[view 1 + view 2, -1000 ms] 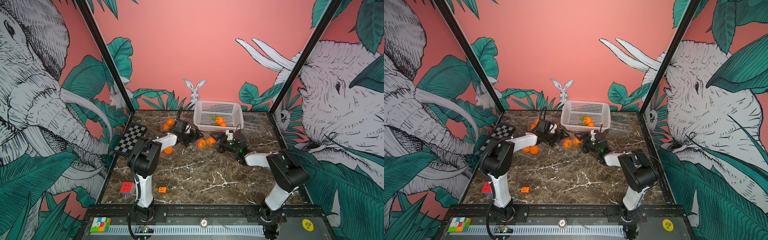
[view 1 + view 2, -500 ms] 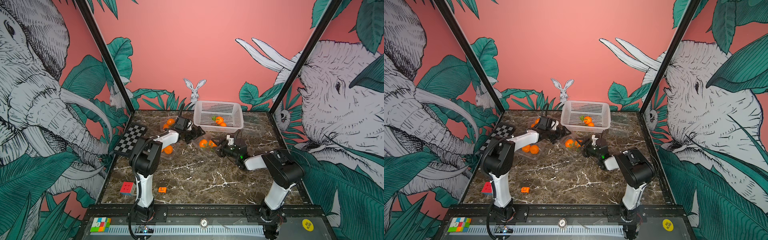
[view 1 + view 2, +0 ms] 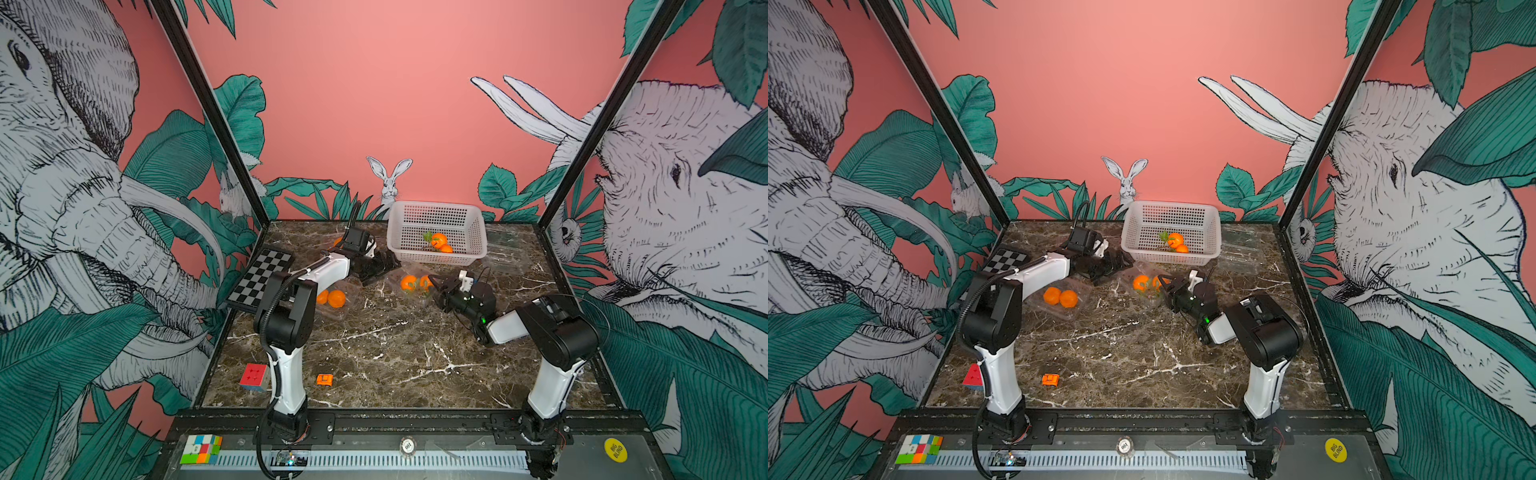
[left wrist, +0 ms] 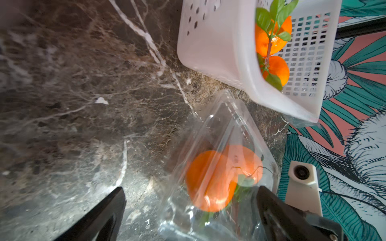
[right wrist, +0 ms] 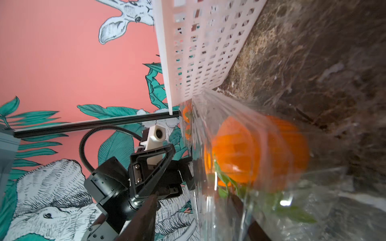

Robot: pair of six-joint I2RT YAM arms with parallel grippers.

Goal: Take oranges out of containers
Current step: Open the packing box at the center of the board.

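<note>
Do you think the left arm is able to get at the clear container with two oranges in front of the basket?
Probably yes: in the left wrist view the open left gripper has the container between its fingers, nothing blocking. The right gripper at its far end may crowd it.

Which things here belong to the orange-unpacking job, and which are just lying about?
Job: oranges, clear containers, likely the white basket holding two oranges.
Lying about: checkerboard, red cube, small orange block, multicoloured cube.
</note>
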